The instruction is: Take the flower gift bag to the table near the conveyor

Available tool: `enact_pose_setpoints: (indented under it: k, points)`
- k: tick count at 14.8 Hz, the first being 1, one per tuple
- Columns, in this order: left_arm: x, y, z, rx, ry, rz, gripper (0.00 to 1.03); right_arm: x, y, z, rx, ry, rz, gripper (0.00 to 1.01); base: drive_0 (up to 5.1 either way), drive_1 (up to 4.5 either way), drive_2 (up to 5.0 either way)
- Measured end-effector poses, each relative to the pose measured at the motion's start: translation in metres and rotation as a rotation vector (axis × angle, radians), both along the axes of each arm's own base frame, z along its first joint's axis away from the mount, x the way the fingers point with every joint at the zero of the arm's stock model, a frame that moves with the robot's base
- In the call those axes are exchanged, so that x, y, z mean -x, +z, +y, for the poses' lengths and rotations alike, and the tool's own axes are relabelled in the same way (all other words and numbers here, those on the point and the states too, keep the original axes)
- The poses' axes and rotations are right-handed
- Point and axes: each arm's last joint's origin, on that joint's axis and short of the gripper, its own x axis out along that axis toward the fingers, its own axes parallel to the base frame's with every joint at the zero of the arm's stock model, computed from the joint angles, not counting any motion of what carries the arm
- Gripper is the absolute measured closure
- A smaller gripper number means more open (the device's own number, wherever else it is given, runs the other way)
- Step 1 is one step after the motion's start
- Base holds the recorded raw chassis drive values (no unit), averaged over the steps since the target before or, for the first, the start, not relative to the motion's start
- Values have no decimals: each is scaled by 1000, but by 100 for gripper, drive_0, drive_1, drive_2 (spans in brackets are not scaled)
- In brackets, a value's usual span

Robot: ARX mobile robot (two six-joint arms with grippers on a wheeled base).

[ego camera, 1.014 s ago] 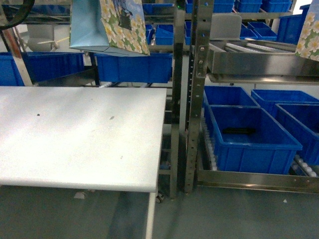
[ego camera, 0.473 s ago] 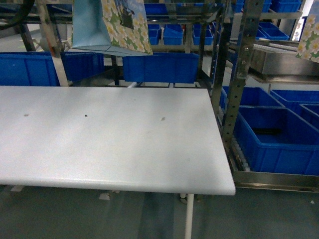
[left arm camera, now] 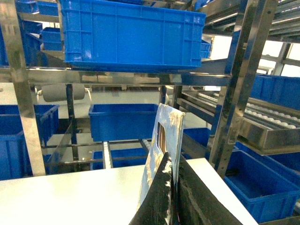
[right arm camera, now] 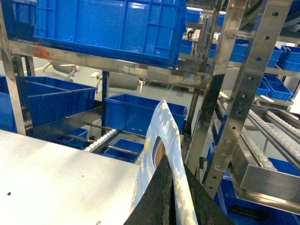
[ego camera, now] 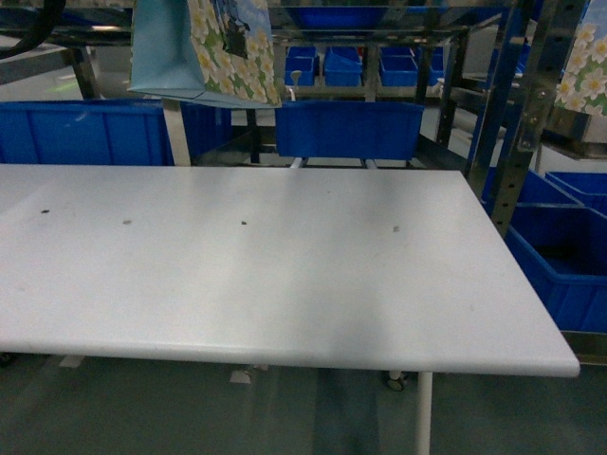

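Note:
A flower gift bag (ego camera: 213,52) with a light blue side panel hangs over the back left of the white table (ego camera: 285,256). In the left wrist view my left gripper (left arm camera: 174,161) is shut on that bag's top edge (left arm camera: 166,126), above the table's right part (left arm camera: 70,192). A second flowered bag (ego camera: 583,76) hangs at the top right, beyond the table's right end. My right gripper (right arm camera: 173,164) is shut on its top edge (right arm camera: 161,119). The conveyor's roller lanes (left arm camera: 272,119) (right arm camera: 276,136) run in the steel racking to the right. Neither gripper shows in the head view.
Steel rack posts (ego camera: 531,104) stand just past the table's right end. Blue bins (ego camera: 349,128) (ego camera: 85,133) sit on racking behind the table and low at the right (ego camera: 569,275). A large blue bin (left arm camera: 131,33) rests on the shelf above.
The head view has swung left: the table now spans nearly the whole frame and the racking has slid to the right edge. Both bags still hang at the top corners.

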Motion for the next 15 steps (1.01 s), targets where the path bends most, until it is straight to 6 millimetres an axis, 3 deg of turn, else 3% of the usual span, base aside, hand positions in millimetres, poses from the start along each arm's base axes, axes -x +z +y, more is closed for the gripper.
enact_pose_setpoints:
  k: [15]
  points:
    - [0,0,0,0,-1,-1,101,0,0,0,0,0,-2,99,-464,366,107]
